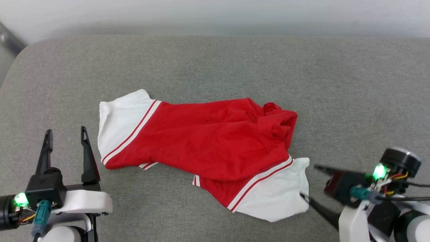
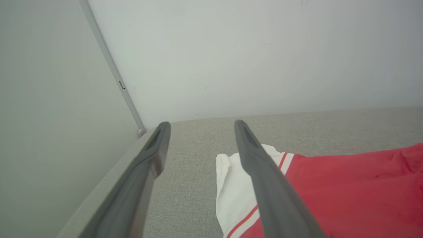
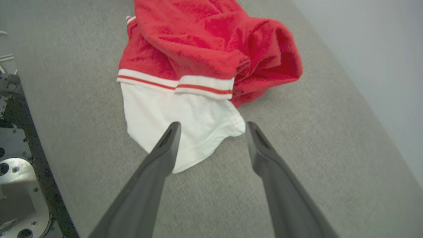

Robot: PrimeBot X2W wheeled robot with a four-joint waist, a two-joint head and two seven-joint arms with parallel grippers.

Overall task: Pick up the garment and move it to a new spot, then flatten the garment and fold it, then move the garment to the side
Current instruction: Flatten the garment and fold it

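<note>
One pale wall point(image 1: 215, 13) ran along the twelve o'clock edge of the head view. Below it the table point(image 1: 215, 60), covered in grey woven fabric, spread from side to side, with a rounded corner at ten o'clock.

The shirt point(image 1: 201, 141) lay crumpled near the middle of the table, its length running from about ten o'clock to four o'clock. Its red body was loosely folded over itself, with a bunched red lump at the two o'clock end. One white sleeve point(image 1: 121, 124), edged with red-and-white stripes, lay flat at the nine o'clock end. The other white sleeve point(image 1: 278, 195) stuck out at five o'clock.

The left hand point(image 1: 66, 131) sat at eight o'clock in the head view, just beside the nine o'clock sleeve but apart from it. Its two dark fingers pointed to twelve o'clock, spread wide and gripping nothing. In the left wrist view bare table showed between them.

The right hand point(image 1: 308, 180) sat at four o'clock, its fingers pointing toward nine o'clock at the other sleeve, also spread wide and empty. One fingertip reached that sleeve's edge; whether it touched the cloth could not be told. In the right wrist view the sleeve's hem lay just past the fingertips.
</note>
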